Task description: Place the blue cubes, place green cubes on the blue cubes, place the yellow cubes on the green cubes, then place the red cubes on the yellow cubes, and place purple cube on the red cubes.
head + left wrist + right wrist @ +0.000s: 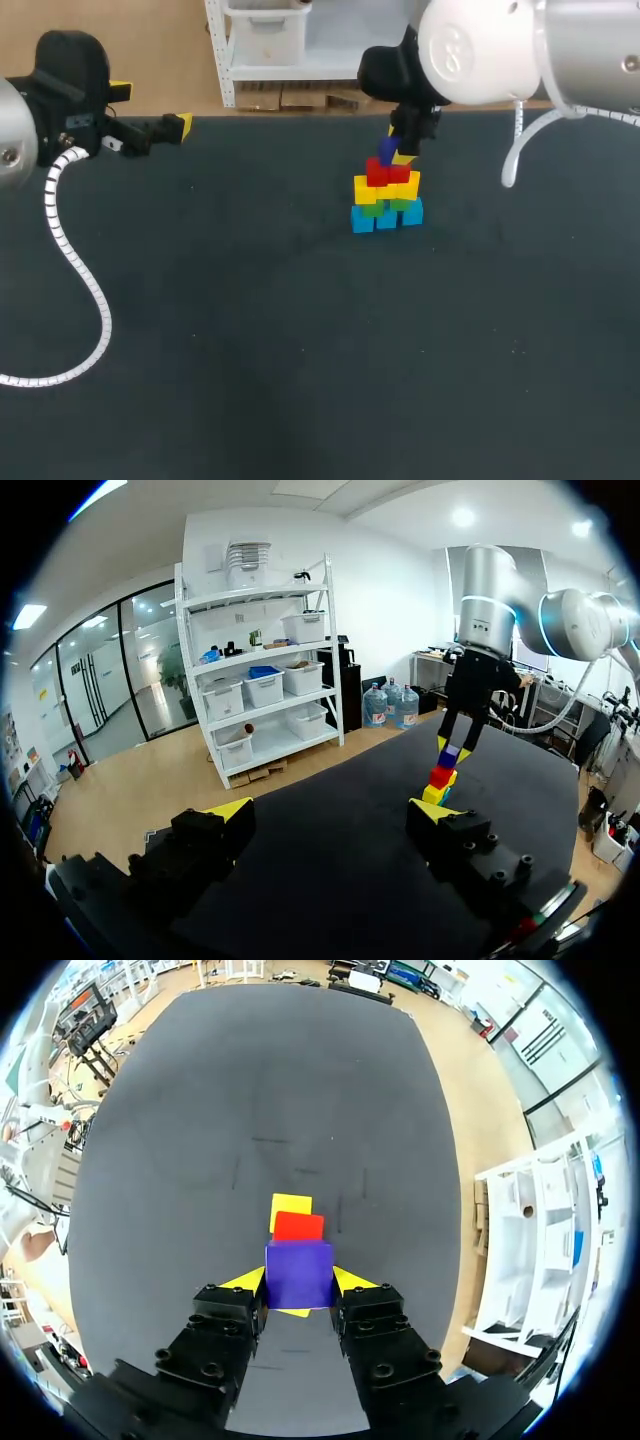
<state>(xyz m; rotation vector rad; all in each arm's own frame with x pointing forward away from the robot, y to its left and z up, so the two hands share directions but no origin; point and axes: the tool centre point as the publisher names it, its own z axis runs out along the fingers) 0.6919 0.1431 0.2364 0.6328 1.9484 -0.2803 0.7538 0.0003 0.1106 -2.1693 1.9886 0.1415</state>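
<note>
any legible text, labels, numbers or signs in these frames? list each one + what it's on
Nothing legible in any view.
Stacked cubes: plain coloured faces, no print.
Purple cube, held in the right end effector: plain faces, no print.
Right arm's white joint: a grey mark, too blurred to read.
Table: no markings or signs.

No text, number or sign can be read in any of the views. The white joint cap of the right arm [480,50] carries a small grey mark in the head view, but it is too blurred to make out.
</note>
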